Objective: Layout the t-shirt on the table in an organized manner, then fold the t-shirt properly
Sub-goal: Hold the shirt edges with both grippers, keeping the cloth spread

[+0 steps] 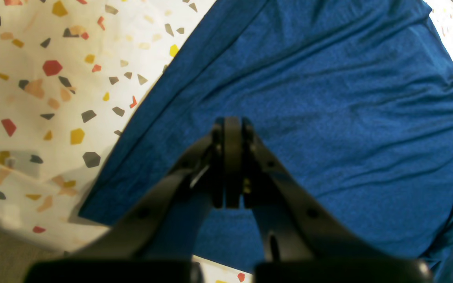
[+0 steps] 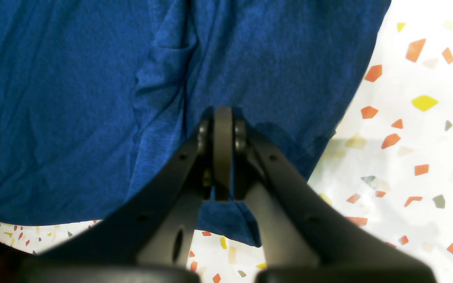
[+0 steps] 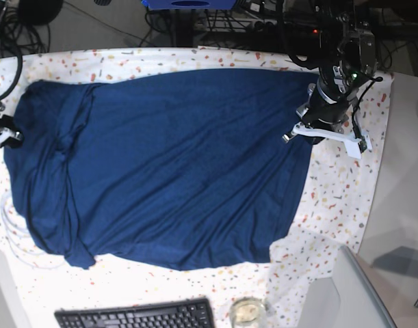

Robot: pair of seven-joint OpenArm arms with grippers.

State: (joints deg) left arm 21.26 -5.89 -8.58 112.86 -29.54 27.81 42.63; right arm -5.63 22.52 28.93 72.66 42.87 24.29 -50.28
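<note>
Broadly, the t-shirt (image 3: 167,164) lies lengthwise across the table (image 3: 345,205).

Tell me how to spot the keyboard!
Start at the big blue t-shirt spread over the speckled table. Look below its bottom edge, toward the front of the picture. The keyboard is the flat black thing with rows of keys, beside a small round glass.

Black keyboard (image 3: 135,316) at the near edge, tangled cables (image 3: 215,20) behind.
</note>
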